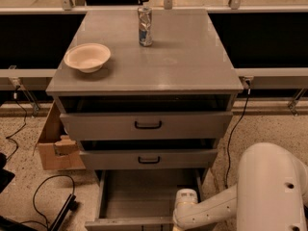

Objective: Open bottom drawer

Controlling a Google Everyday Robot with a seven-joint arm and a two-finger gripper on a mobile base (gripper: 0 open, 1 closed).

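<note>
The bottom drawer (139, 196) of the grey cabinet (147, 71) is pulled far out, and its shallow grey tray shows bare inside. Its front panel (127, 224) lies at the lower edge of the view. The drawer's handle is just barely in view. My white arm reaches in from the lower right, and its wrist (185, 206) ends at the drawer's front right corner. The gripper itself is just above the frame's lower edge. The two drawers above, each with a black loop handle (148, 125), stand slightly open.
A white bowl (87, 57) and a drink can (145, 27) stand on the cabinet top. A cardboard box (55, 143) sits on the floor to the left. Black cables (43, 196) and a dark object lie at the lower left. A cable hangs at the right.
</note>
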